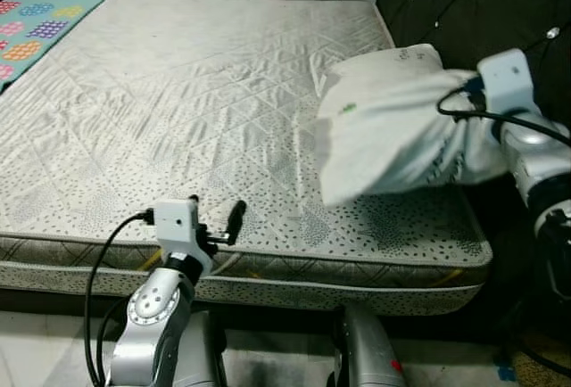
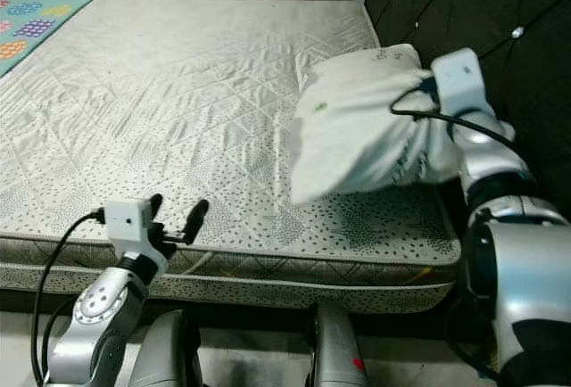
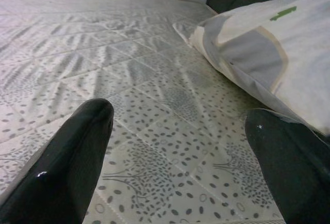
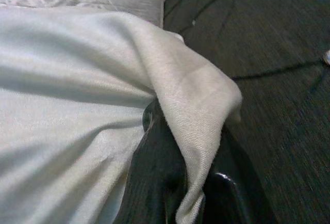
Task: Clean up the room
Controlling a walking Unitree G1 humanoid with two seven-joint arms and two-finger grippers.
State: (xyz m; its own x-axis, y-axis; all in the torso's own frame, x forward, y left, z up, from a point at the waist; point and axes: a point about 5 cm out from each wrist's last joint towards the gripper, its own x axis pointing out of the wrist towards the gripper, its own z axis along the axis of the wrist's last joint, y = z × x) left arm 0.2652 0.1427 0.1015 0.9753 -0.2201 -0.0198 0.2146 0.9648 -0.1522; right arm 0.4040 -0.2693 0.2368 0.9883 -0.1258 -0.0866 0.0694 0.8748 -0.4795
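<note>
The right end effector (image 4: 180,182) was clamped on a fold of the white pillow (image 1: 393,119), its black fingers pinching the cloth near the pillow's corner, as the right wrist view showed. The pillow hung lifted and tilted over the bed (image 1: 178,93) at its headboard-side edge, close to the near corner, with its lower end just above or barely brushing the mattress; which of the two could not be told. The dark tufted headboard (image 1: 464,4) stood right behind it. The step in hand looked like carrying the pillow to its place at the head of the bed, and the next move would probably call for lowering it flat against the headboard edge before letting go. The left end effector (image 1: 216,218) hovered over the near edge of the bed with its fingers spread wide and empty, well apart from the pillow. The broad middle of the mattress lay open for moving, and a patterned blanket (image 1: 40,21) sat at the far corner on the opposite side.
</note>
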